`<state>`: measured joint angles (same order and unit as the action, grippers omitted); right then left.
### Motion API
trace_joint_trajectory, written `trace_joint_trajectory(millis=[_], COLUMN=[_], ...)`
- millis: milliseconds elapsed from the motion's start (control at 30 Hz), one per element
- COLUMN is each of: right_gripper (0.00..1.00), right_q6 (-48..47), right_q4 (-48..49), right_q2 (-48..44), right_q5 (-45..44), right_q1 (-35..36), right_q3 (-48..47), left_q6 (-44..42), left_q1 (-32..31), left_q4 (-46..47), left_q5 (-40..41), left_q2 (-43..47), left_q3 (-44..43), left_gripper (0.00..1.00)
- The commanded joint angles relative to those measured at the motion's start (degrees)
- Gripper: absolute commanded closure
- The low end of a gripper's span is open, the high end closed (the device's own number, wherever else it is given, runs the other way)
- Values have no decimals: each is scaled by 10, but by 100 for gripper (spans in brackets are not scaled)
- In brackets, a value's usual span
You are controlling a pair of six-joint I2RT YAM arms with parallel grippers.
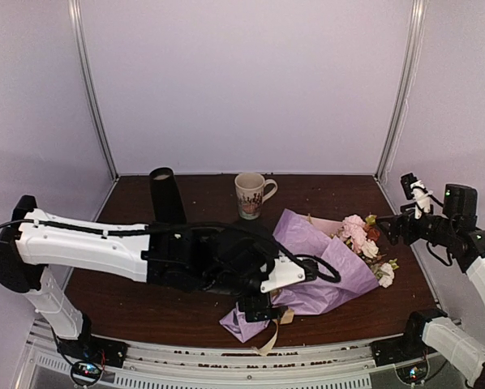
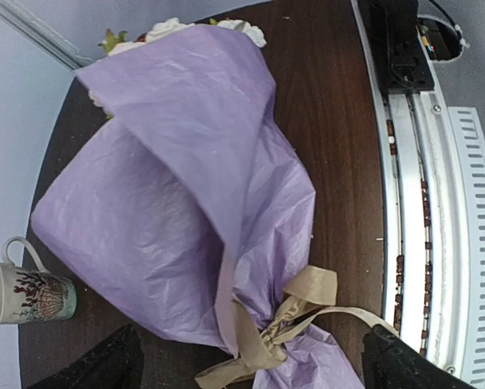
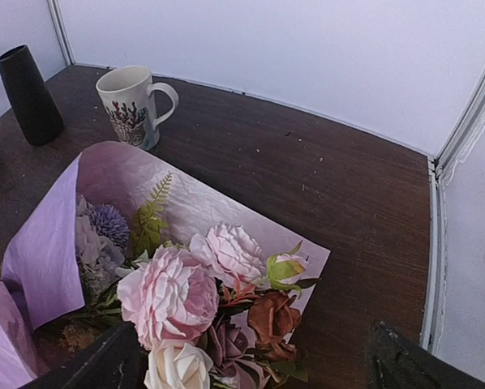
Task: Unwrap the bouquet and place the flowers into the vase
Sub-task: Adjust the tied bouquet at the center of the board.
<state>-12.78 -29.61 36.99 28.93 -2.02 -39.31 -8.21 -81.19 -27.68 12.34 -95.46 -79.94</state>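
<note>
We see the bouquet (image 1: 319, 271) lying on its side on the table (image 1: 129, 304), right of centre, with its tied end toward the near edge and its open end toward the far right. The lilac paper (image 2: 169, 211) is crinkled and folded over itself in broad flaps, and it is gathered at the neck by a tan ribbon (image 2: 287, 320) tied in a bow, one tail trailing toward the table's near edge. The flowers (image 3: 178, 296) spill out of the open end: large pink blooms, a cream one, a rust-brown rose, a lavender thistle-like head and green leaves, all inside the wrap. The black vase (image 1: 166, 196) stands upright at the back left, well apart from the bouquet, with a patterned mug (image 1: 251, 195) to its right near the back edge. The left arm reaches low across the table from the left, and the left gripper (image 1: 257, 309) points down over the tied neck; its fingers are spread wide on either side of the bow and grasp nothing. The right arm is bent in from the right edge, and the right gripper (image 3: 255, 361) hangs above the blooms, likewise spread wide and holding nothing.
</note>
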Motion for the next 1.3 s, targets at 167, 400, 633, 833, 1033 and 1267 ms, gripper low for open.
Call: trace_joint_trajectory(millis=[167,400,633,833,1033,1267], right_gripper=[2,8,13,20,34,43], right_q6=[-409,-558,-579,-590,-523,-470], right_q4=[-398,-556,-575,-525,-413,-269], right_q2=[-28,-50,-86,-82,-22,26], right_q5=[64,60,80,82,47,17], right_q1=[-4,9,13,33,135,192], right_q3=[-173,-135,-123,-73,-32,31], left_q6=[-25,36,76,54,86,255], left_q1=[-24,14,78,78,97,179], left_q4=[58,112,127,71,57,202], left_q5=[84,18,-226,-287,-260,-314], left_q2=[-62,-65,-95,-158,-206,-222], left_q3=[-16,-21,-64,-154,-211,-171], left_gripper=[2,18,41,39,76,100])
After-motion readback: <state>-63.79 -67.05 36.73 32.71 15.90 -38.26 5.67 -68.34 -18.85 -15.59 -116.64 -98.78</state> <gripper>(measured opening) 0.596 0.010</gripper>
